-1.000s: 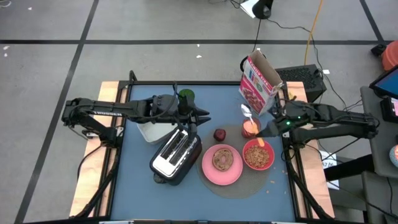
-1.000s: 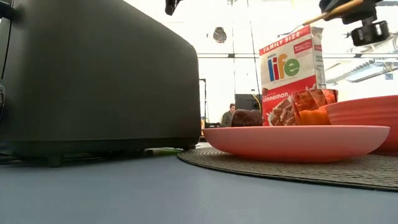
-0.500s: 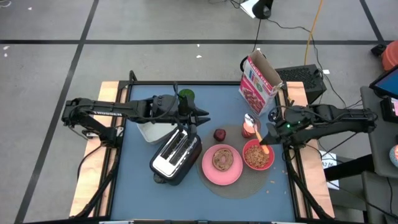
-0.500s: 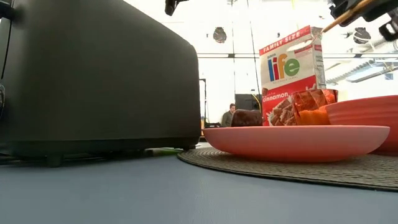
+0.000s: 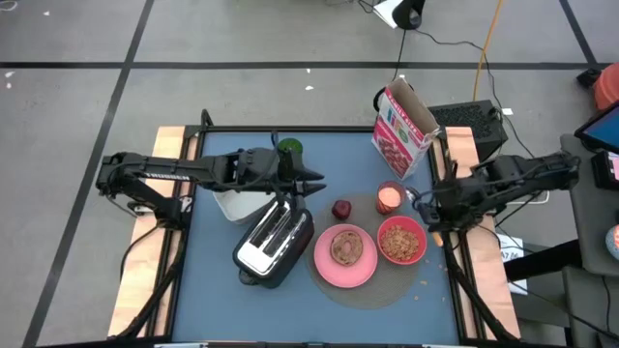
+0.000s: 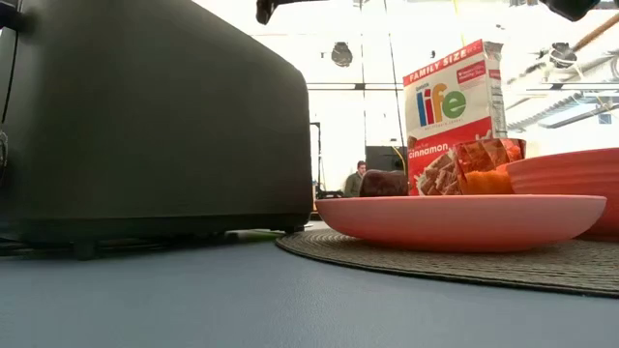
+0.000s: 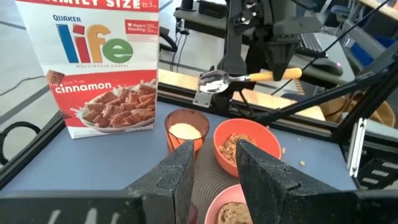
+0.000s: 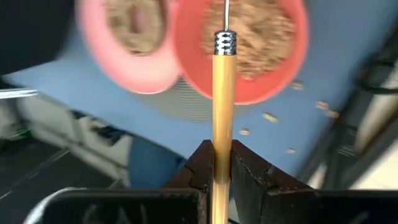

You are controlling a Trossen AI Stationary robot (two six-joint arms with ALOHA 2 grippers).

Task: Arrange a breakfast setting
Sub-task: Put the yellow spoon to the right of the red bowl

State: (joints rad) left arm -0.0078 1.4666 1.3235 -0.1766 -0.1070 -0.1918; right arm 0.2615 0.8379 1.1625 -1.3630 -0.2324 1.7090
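Orange-handled spoon point(image 7: 249, 78) pinched in the right gripper point(image 8: 219, 163) fingers near the desk's right edge beside the red bowl point(image 5: 401, 241), likely for placing; left gripper point(image 7: 211, 163) fingers narrow, empty.

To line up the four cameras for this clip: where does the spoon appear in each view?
High view: the spoon sits in the right gripper, at the table's right edge beside the red bowl.
Low view: only its handle, top right corner.
Left wrist view: held level above the bowl, upper centre.
Right wrist view: its handle runs up the centre from the fingers.
Shared landmark: the red bowl.
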